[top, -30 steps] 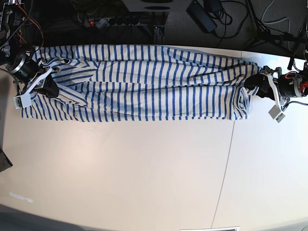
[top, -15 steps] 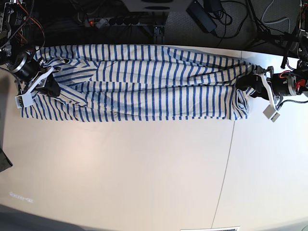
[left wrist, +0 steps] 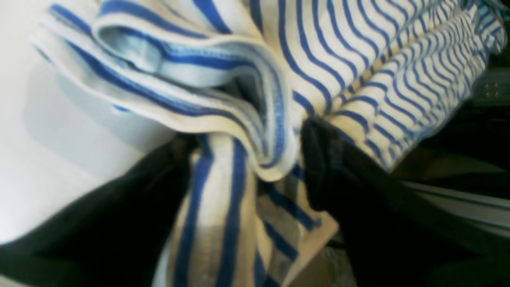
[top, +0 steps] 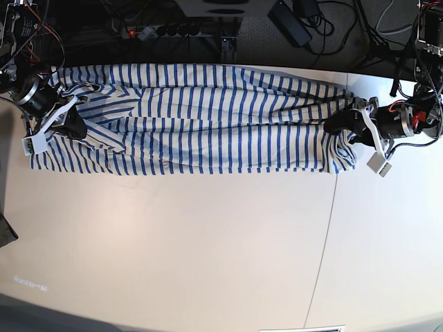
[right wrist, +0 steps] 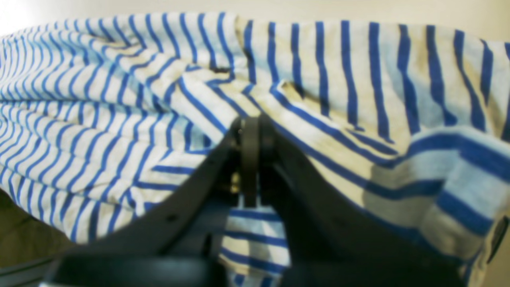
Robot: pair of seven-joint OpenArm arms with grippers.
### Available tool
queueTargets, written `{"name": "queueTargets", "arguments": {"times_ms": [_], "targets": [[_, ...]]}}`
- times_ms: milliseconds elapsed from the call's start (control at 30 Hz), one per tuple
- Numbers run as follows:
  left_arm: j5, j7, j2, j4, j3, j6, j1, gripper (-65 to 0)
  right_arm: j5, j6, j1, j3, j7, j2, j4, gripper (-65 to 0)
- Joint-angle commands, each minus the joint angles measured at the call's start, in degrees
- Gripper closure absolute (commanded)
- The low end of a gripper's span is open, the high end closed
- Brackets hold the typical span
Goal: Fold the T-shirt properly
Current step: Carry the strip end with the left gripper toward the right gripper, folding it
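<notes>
The T-shirt (top: 208, 117), white with thin blue stripes, lies stretched as a long band across the far side of the table. My right gripper (top: 73, 128) is at its left end, and in the right wrist view that gripper (right wrist: 250, 127) is shut on a pinch of the T-shirt (right wrist: 119, 99). My left gripper (top: 339, 128) is at the bunched right end. In the left wrist view its black fingers (left wrist: 318, 159) stand well apart on either side of a thick fold of T-shirt (left wrist: 338, 59) hem, so the left gripper (left wrist: 247, 159) is still open around the cloth.
The white table (top: 208, 242) has a thin seam (top: 325, 242) running front to back on its right side. Behind the far edge lie a power strip (top: 173, 29) and cables. A dark object (top: 5, 232) pokes in at the left edge.
My left gripper has slid left into the shirt's right end, bunching it, and its jaws have stayed about as far open around the fold. The right gripper has stayed shut at the left end.
</notes>
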Motion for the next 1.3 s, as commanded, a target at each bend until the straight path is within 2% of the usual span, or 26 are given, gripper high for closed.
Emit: {"name": "queueTargets", "arguments": {"times_ms": [0,67,100,233,433,600,933,1100,1267], "targets": [[0.2,-0.92,-0.96,0.42,-0.46,-0.93,-0.48,-18.3,0.81,4.09,0.13,0.42,0.92,0.96,0.72,0.0],[2.6,-3.21,-0.96,0.42,-0.46,-0.93,-0.46,-3.4,0.83,4.09,0.13,0.42,0.94,0.96,0.72,0.0],[3.98,-4.55,-0.96,0.42,-0.46,-0.93,-0.48,0.0,0.85,4.09,0.15,0.42,0.96,0.96,0.72,0.0],[10.05,-9.18,-0.96,0.42,-0.46,-0.93,-1.31,0.0,1.51,4.09,1.53,0.44,1.38,1.09,0.74,0.0],[14.6,-9.42,-1.01,0.42,-0.46,-0.93,-6.27,0.0,1.51,4.09,5.55,0.44,0.98,1.27,0.76,0.0],[20.81,-9.44,-1.64,0.35,-0.46,-0.93,-11.02,0.0,1.46,4.09,5.99,0.44,0.5,1.29,0.76,0.0],[21.22,-10.32,-3.04,-9.73,-0.46,-0.57,-21.86,0.0,1.49,4.09,5.99,0.44,0.31,1.29,0.76,0.0],[26.32,-10.32,-3.04,-13.73,-0.46,-0.5,-28.76,0.0,1.49,4.09,5.99,0.44,0.31,1.27,0.76,0.0],[25.94,-8.52,-3.02,-13.05,-0.46,2.47,-31.26,0.0,1.42,4.09,5.97,0.44,0.13,1.27,0.76,0.0]]}}
